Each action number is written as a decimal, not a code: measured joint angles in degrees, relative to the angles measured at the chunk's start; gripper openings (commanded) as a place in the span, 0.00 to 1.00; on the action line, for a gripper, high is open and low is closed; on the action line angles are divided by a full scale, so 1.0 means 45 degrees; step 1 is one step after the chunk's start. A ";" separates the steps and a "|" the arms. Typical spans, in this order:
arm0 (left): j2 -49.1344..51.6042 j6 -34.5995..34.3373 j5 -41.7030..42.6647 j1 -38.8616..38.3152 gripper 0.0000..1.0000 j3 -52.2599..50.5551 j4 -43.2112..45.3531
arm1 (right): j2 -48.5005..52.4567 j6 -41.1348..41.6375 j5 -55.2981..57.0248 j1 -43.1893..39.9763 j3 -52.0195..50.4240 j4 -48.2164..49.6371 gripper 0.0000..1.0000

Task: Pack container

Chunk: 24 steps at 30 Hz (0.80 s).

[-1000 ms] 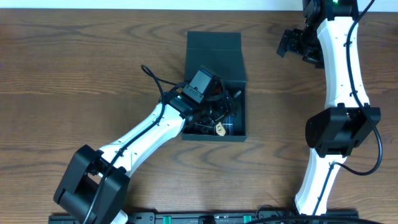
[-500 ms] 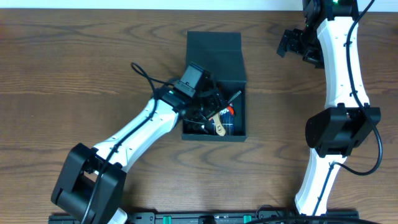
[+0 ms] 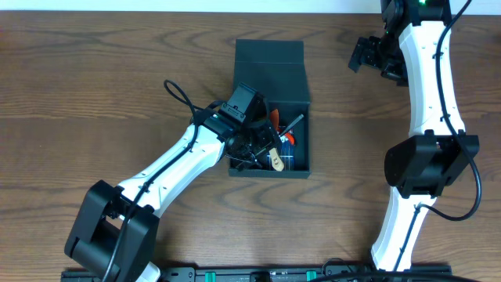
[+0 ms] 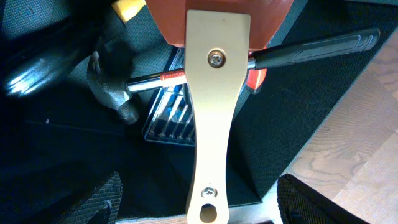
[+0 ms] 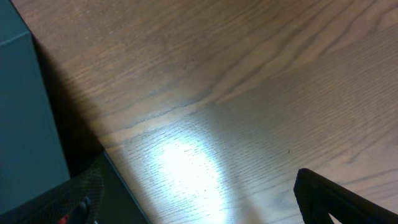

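The container, a dark teal box with its flap lid open to the far side, sits mid-table. Inside lie a hammer with a black grip, a blue case of bits, and a scraper with an orange blade and a tan handle; the handle also shows in the overhead view. My left gripper is open over the box's left part, its fingers wide apart either side of the tan handle and not touching it. My right gripper is open and empty above the table at the far right.
The container's side shows at the left of the right wrist view, with bare wooden table beyond it. The box's near wall meets the table just under my left gripper.
My left arm has drawn back to the left from over the box's middle. The scraper now lies uncovered in the box. The right arm has not moved.
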 measured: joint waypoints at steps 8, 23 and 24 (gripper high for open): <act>0.0000 -0.0010 0.0063 -0.0656 0.75 0.0000 0.0335 | 0.0000 0.0000 0.0000 0.0000 0.0000 0.0000 0.99; 0.1613 -0.0665 0.1302 -0.1370 0.75 0.0010 0.3133 | 0.0000 0.0000 0.0000 0.0000 0.0000 0.0000 0.99; 0.1768 -0.0733 0.1365 -0.1365 0.75 0.0010 0.3415 | 0.0000 0.0000 0.0000 0.0000 0.0000 0.0000 0.99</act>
